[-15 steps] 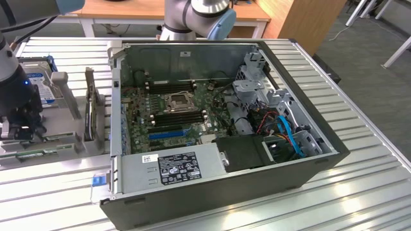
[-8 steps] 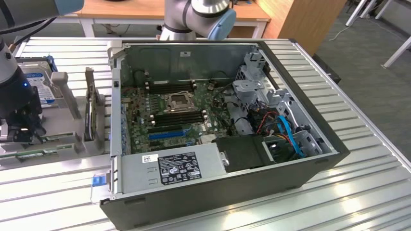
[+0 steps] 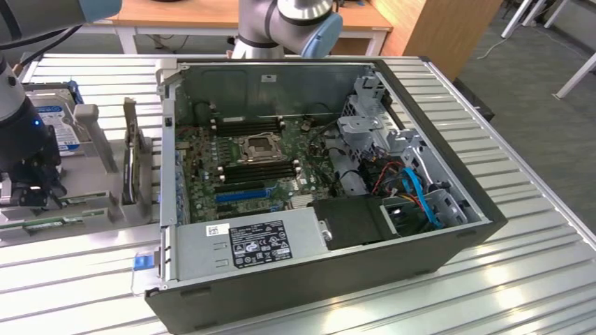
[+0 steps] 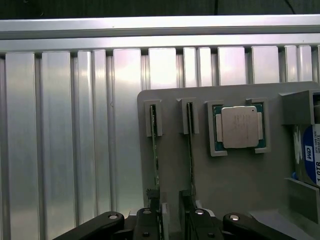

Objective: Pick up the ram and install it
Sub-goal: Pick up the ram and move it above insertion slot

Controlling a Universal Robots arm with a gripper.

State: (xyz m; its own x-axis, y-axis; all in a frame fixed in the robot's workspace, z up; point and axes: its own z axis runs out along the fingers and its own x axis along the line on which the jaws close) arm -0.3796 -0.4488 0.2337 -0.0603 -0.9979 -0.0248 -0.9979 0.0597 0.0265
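Two ram sticks stand on edge in slots of a grey holder tray (image 4: 240, 185): the ram (image 4: 155, 150) and a second one (image 4: 190, 150) beside it. My gripper (image 4: 171, 217) hangs low over their near ends, open, with one black finger (image 4: 150, 220) by the first stick and the other by the second; nothing is held. From the exterior view, my gripper (image 3: 33, 192) is at the left over that tray, and a ram stick (image 3: 47, 220) lies just below it. The open computer case (image 3: 447, 251) shows black memory slots (image 3: 247, 125) on the motherboard.
A processor chip (image 4: 239, 127) sits in a tray pocket and a blue-labelled hard drive (image 4: 309, 157) stands at the tray's end. An upright card (image 3: 130, 160) stands on the tray's side nearest the case. A blue slot (image 3: 244, 195), power supply (image 3: 251, 244) and cables (image 3: 419, 192) are inside the case. Everything rests on a slatted metal table (image 3: 521, 279).
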